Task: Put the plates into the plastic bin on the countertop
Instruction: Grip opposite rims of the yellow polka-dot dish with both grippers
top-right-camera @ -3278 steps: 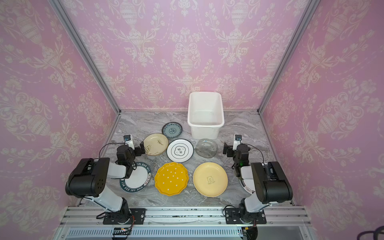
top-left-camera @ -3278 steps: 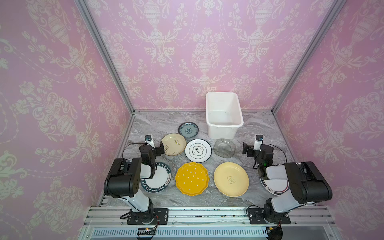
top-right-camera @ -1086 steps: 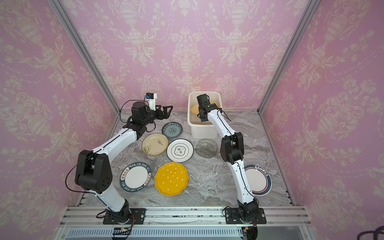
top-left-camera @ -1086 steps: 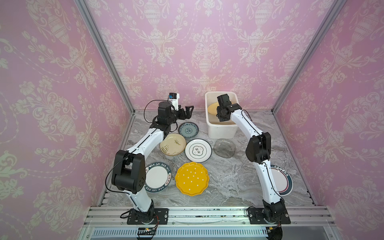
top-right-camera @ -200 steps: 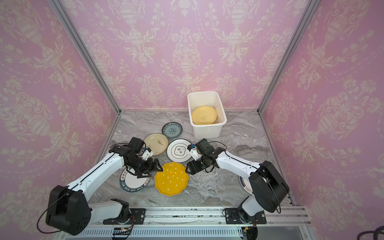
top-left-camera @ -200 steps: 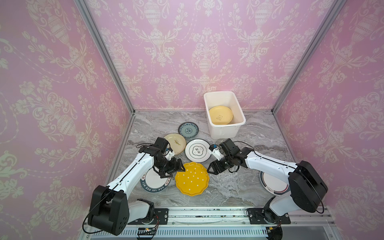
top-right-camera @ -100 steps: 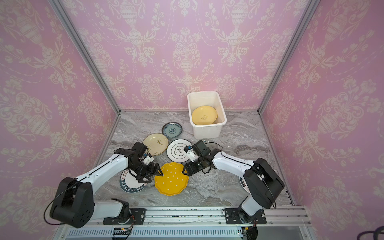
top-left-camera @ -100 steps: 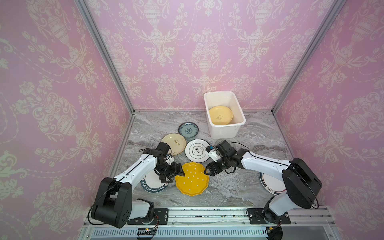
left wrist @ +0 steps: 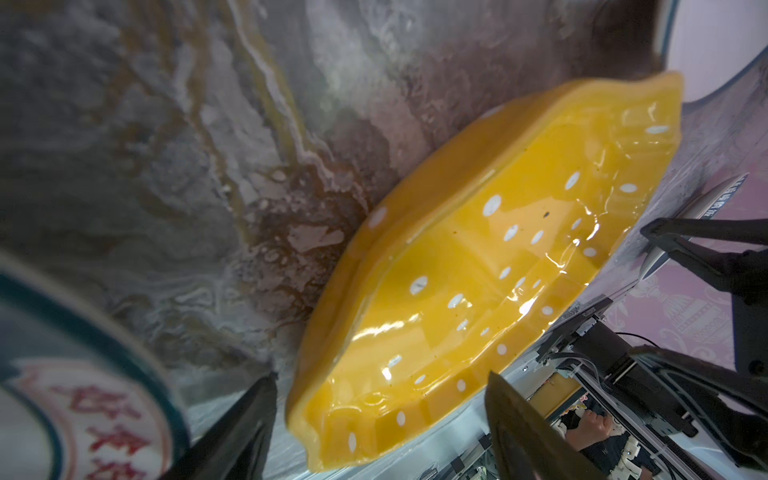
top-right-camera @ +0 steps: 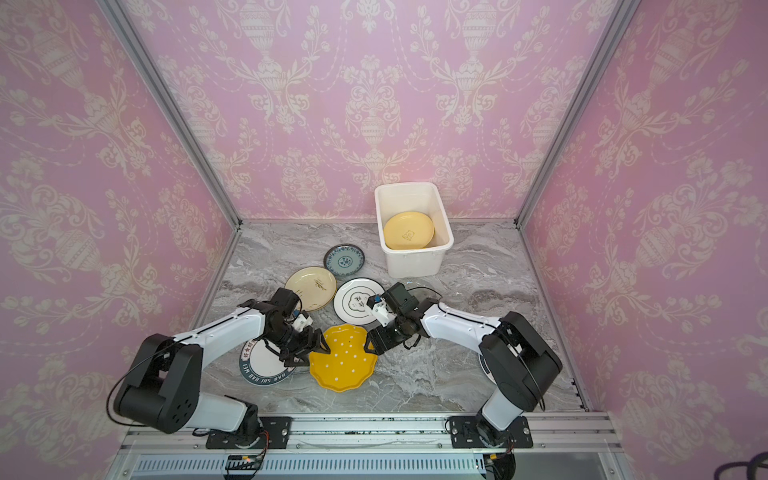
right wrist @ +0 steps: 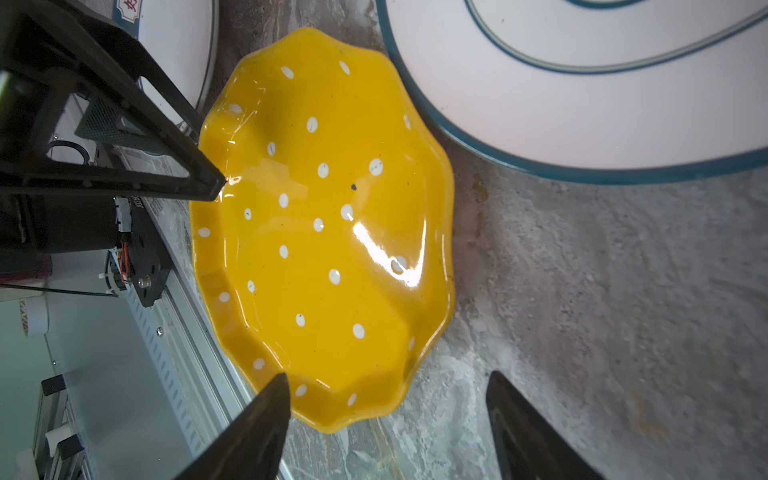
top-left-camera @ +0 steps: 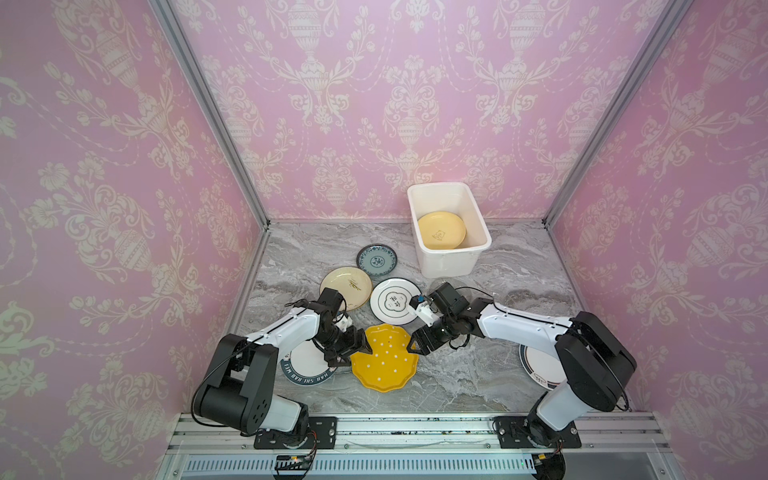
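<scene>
A bright yellow scalloped dotted plate (top-left-camera: 384,361) (top-right-camera: 343,359) lies on the countertop (top-left-camera: 478,374) near the front. My left gripper (top-left-camera: 360,348) (left wrist: 380,380) is at the plate's left rim, open, with the rim between its jaws. My right gripper (top-left-camera: 415,347) (right wrist: 388,376) is at the right rim, also open and straddling the edge. The white plastic bin (top-left-camera: 444,264) at the back holds a pale yellow bear plate (top-left-camera: 441,230).
A lettered-rim plate (top-left-camera: 307,368) lies partly under my left arm. A cream plate (top-left-camera: 345,286), a white dark-rimmed plate (top-left-camera: 395,301) and a blue-patterned plate (top-left-camera: 377,259) lie behind the grippers. Another rimmed plate (top-left-camera: 538,368) shows beside my right arm's base.
Both grippers have closed in on the yellow plate from opposite sides and now straddle its rim. The left jaws have narrowed a little.
</scene>
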